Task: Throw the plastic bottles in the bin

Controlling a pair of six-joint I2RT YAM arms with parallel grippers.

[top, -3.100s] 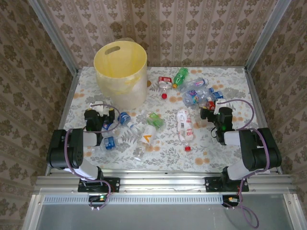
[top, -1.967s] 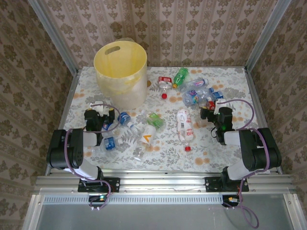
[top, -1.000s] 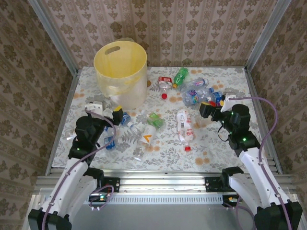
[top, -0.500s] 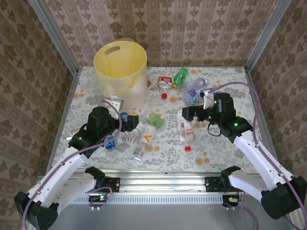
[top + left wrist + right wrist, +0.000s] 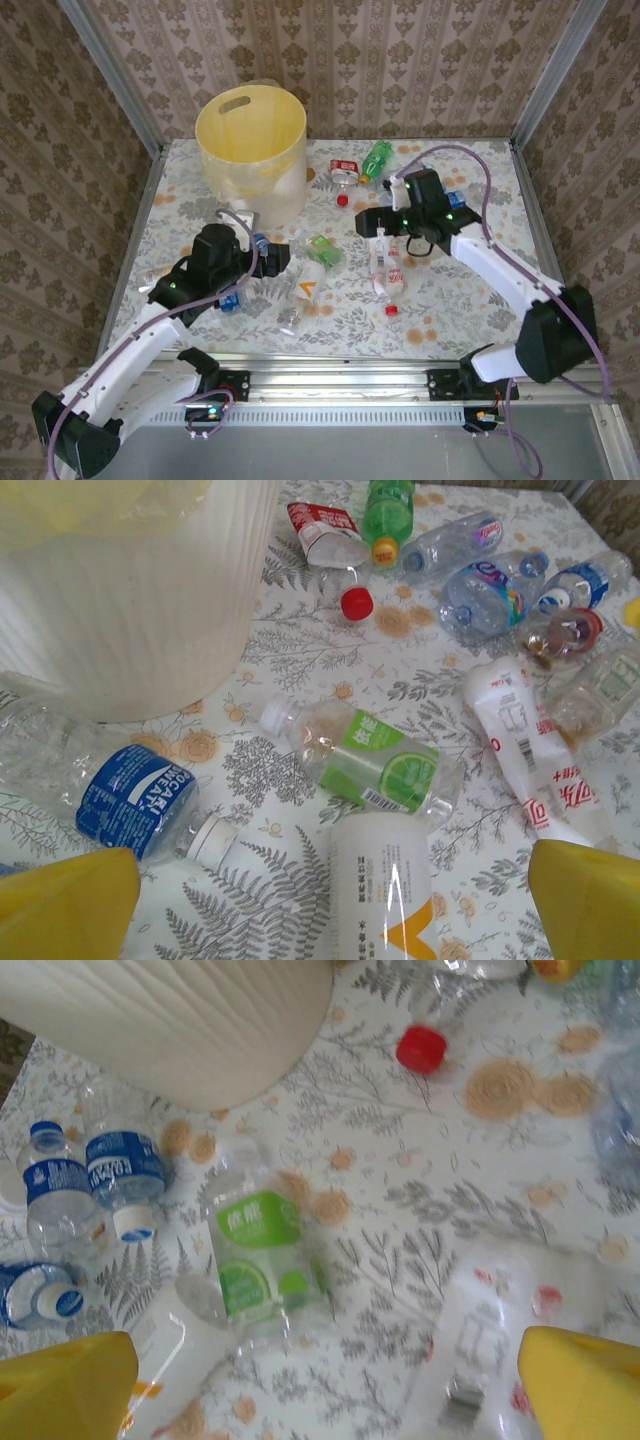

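Two arms now reach out over the tabletop (image 5: 450, 300); three seconds ago both sat folded at its near edge. In the last half second the right arm (image 5: 480, 250) has swung toward the upper left, and its wrist now sits above a white bottle with red print (image 5: 385, 262). The left arm (image 5: 160, 310) has barely shifted in that time. Its wrist hangs at centre left, just below the bin (image 5: 250, 150).

The left jaws are spread wide and hold nothing, with their yellow tips (image 5: 65, 905) in the bottom corners of the left wrist view. The right jaws are spread the same way and are also empty.

The bottles (image 5: 323, 250) lie where they were, scattered on their sides from the left, below the bin, through the centre to the upper right, all outside the bin. A red cap (image 5: 342, 199) lies near the bin's right side.

The tabletop carries a white cloth printed with grey ferns and orange flowers. Brown patterned wallpaper (image 5: 400, 60) covers the walls on three sides. Metal posts (image 5: 110, 80) stand at the far corners, and a metal rail (image 5: 340, 380) runs along the near edge.
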